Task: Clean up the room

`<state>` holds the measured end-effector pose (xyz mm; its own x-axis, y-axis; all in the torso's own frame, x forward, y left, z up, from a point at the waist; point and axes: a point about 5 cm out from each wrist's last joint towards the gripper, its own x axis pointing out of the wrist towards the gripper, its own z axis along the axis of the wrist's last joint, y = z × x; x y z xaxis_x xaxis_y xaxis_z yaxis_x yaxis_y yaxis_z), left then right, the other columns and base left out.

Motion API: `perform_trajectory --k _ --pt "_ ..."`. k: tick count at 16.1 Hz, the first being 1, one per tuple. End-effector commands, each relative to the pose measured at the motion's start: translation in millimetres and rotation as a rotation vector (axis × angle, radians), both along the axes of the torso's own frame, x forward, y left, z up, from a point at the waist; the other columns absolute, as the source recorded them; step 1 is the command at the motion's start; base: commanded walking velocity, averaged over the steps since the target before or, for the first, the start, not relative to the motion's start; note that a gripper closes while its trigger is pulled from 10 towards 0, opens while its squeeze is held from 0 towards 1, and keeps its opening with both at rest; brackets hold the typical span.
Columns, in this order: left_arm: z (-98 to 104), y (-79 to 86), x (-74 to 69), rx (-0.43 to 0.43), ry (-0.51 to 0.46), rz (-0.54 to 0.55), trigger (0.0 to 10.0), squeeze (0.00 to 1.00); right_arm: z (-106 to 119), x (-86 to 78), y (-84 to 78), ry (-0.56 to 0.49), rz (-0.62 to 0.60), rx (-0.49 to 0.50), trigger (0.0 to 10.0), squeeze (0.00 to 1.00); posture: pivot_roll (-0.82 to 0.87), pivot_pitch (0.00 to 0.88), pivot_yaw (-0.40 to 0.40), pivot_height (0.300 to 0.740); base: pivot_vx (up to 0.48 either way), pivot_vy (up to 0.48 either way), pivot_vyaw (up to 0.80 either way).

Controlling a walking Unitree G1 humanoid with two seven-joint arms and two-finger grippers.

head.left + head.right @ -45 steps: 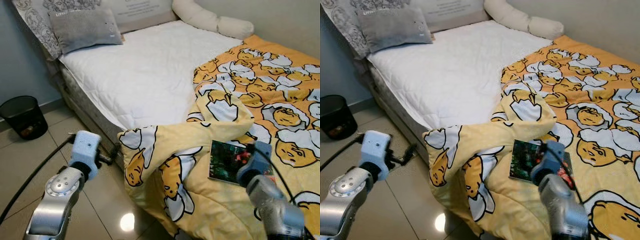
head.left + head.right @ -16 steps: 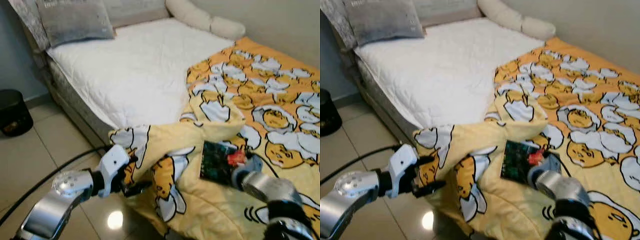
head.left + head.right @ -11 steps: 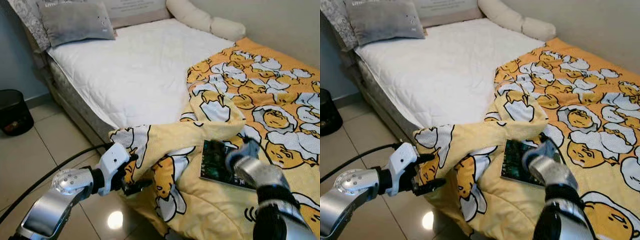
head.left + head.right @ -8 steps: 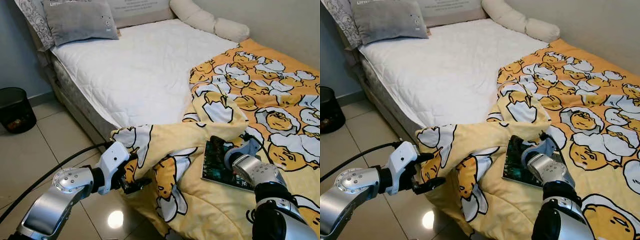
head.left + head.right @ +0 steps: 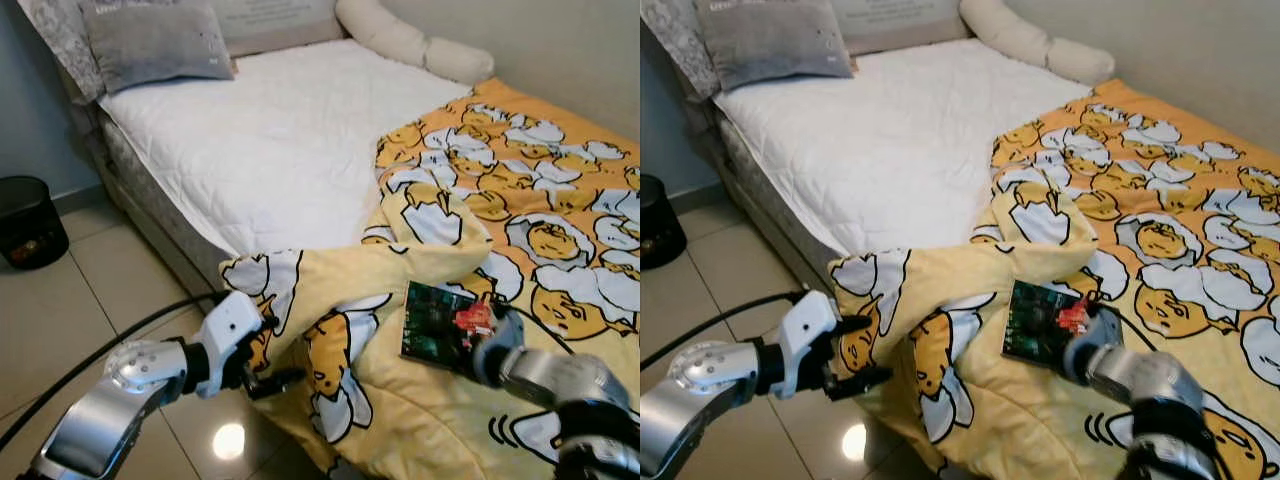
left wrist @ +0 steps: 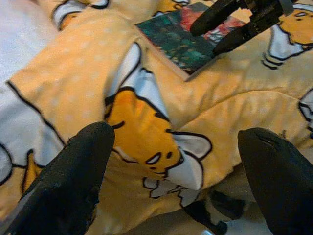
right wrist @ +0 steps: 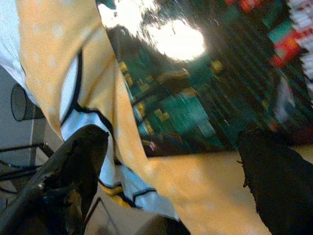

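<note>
The right claw (image 5: pixel 1080 335) is released, its two black fingers spread wide directly above the book (image 5: pixel 1040 324). The book lies flat on the yellow duvet (image 5: pixel 1160 250), immediately ahead of the right claw and just beneath it; contact cannot be confirmed. The book's long axis runs across, left to right in front of the robot. The cover is glossy and dark green with red marks; it reflects a bright glare in the right wrist view. The book is thin, rigid and rectangular.

The left claw (image 5: pixel 262 375) is also released. It hangs beside the duvet's hanging corner near the floor (image 5: pixel 60 310), well apart from the book. The right arm is therefore the nearer one.

The duvet is soft, rumpled and printed with egg cartoon figures. Beyond it, the bed (image 5: pixel 280 140) shows a white quilted mattress cover.
</note>
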<state>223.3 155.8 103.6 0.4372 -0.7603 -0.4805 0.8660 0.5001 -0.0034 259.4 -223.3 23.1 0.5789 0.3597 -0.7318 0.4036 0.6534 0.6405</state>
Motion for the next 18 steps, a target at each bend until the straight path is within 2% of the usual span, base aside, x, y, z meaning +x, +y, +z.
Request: perform_trajectory --k 1,5,7,8,11,12,14,16,18 --pt "6.0 -4.1 -0.2 -0.001 -0.014 -0.035 10.0 0.0 4.2 -2.4 -3.3 0.008 0.004 0.004 10.0 0.0 0.01 0.0 -0.107 0.74 0.0 0.0 0.0" --pt "6.2 -3.3 -2.2 -0.001 -0.001 -0.045 10.0 0.0 0.7 -8.1 7.6 0.04 0.021 0.04 10.0 0.0 0.02 0.0 -0.109 0.74 0.0 0.0 0.0" --pt "6.6 -2.8 -3.0 -0.002 0.005 -0.048 10.0 0.0 -4.4 -7.4 12.9 0.044 -0.001 0.025 10.0 0.0 0.02 0.0 -0.109 0.74 0.0 0.0 0.0" --pt "6.8 -3.0 -3.2 -0.002 0.007 -0.051 10.0 0.0 -7.4 2.5 15.8 0.016 -0.072 0.023 10.0 0.0 0.03 0.0 -0.107 0.74 0.0 0.0 0.0" --pt "7.7 -3.0 -2.8 0.001 0.008 -0.053 10.0 0.0 -13.0 14.1 27.0 -0.005 -0.152 0.054 10.0 0.0 0.03 0.0 -0.106 0.74 0.0 0.0 0.0" --pt "8.1 -2.4 -2.7 0.003 0.008 -0.051 10.0 0.0 -14.4 21.7 32.4 -0.049 -0.216 0.069 10.0 0.0 0.05 0.0 -0.112 0.74 0.0 0.0 0.0" --pt "8.1 -1.6 -3.4 0.006 0.007 -0.048 10.0 0.0 -15.6 25.1 34.9 -0.076 -0.248 0.084 10.0 0.0 0.05 0.0 -0.112 0.74 0.0 0.0 0.0" --pt "7.5 -0.6 -4.6 0.009 0.01 -0.044 10.0 0.0 -25.2 23.0 35.4 -0.057 -0.286 0.053 10.0 0.0 0.06 0.0 -0.114 0.74 0.0 0.0 0.0" --pt "6.3 -0.7 -5.9 0.013 0.016 -0.046 10.0 0.0 -44.1 8.6 32.5 0.014 -0.287 -0.054 10.0 0.0 0.07 0.0 -0.115 0.74 0.0 0.0 0.0"
